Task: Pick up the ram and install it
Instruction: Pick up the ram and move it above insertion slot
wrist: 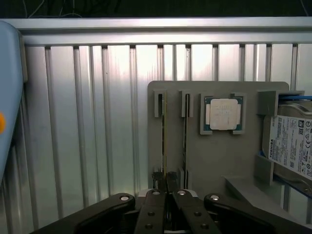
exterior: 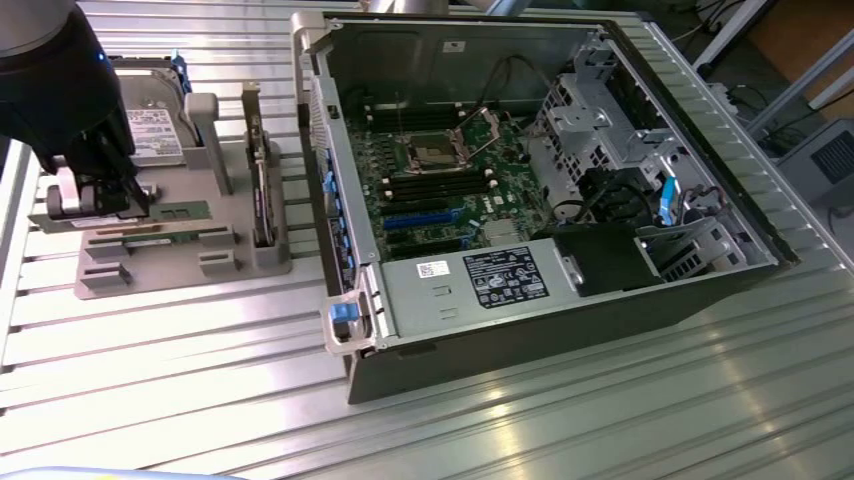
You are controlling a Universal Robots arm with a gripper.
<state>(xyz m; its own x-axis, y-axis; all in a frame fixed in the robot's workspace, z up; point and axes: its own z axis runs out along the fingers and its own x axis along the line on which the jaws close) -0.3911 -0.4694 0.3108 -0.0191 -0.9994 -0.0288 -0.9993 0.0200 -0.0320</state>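
Grips the ram (wrist: 164, 141) by its near end in the tool (wrist: 168, 191), closed narrow onto the board's edge. Runs edge-up along one slot of the grey holder (wrist: 214, 161); cannot tell whether seated in it or clear of it. Just beside, in the holder's next slot, a second thin board (wrist: 185, 141). Farther along the holder, a square silver processor (wrist: 223, 113) and a hard drive (wrist: 292, 146). Beyond the holder, ribbed tabletop (wrist: 87, 122). To the exterior view's right of the holder, an open computer case (exterior: 454, 370).

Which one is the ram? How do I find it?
Beside the open computer case sits a gray holder tray. The ram is the thin green stick on edge there, in the gripper. Its neighbours are a square silver chip and a taller dark card.
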